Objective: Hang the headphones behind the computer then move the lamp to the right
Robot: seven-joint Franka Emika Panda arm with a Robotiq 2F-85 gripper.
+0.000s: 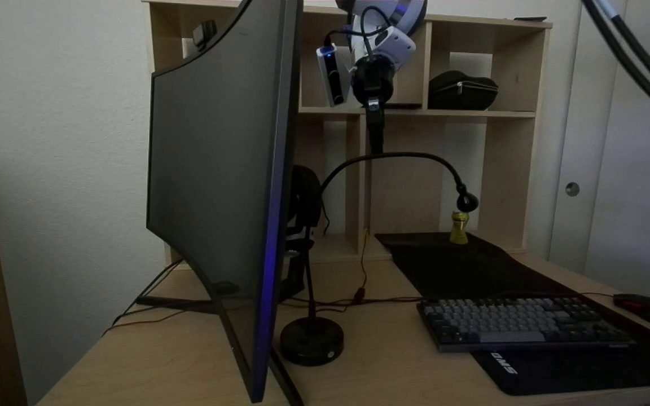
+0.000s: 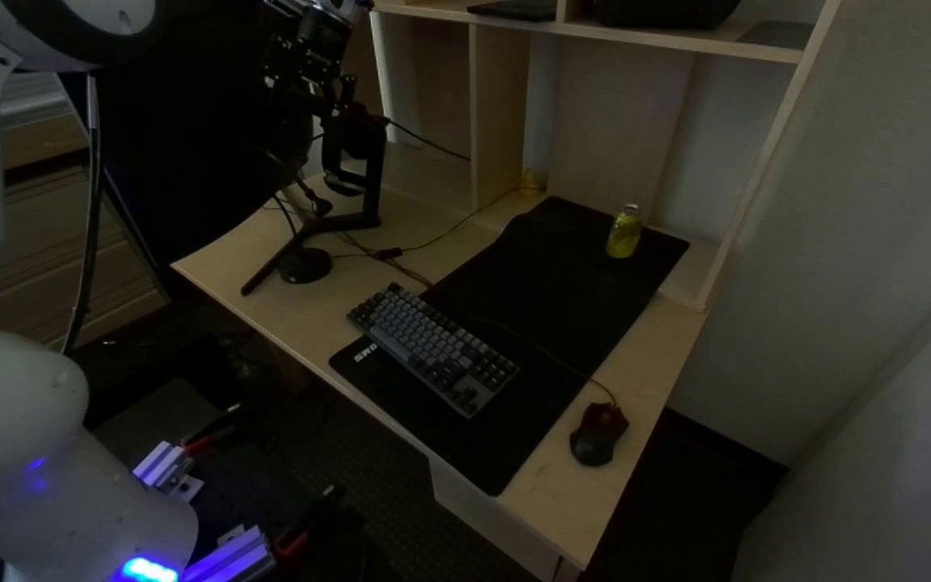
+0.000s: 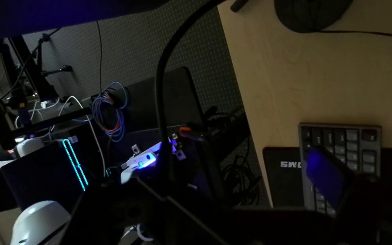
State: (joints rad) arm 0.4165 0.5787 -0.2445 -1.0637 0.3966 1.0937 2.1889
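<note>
Gripper [image 1: 377, 148] by lamp [image 1: 312, 341], jaws parted (contact unclear).

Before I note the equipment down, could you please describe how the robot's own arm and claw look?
The smooth, rounded white arm has a long black cable hanging alongside and a blue light glowing low down. Above the slim black claw, thin looped black wires run beside a white box with a dark front. One claw pad looks blue in the wrist view, perhaps from lighting.
</note>
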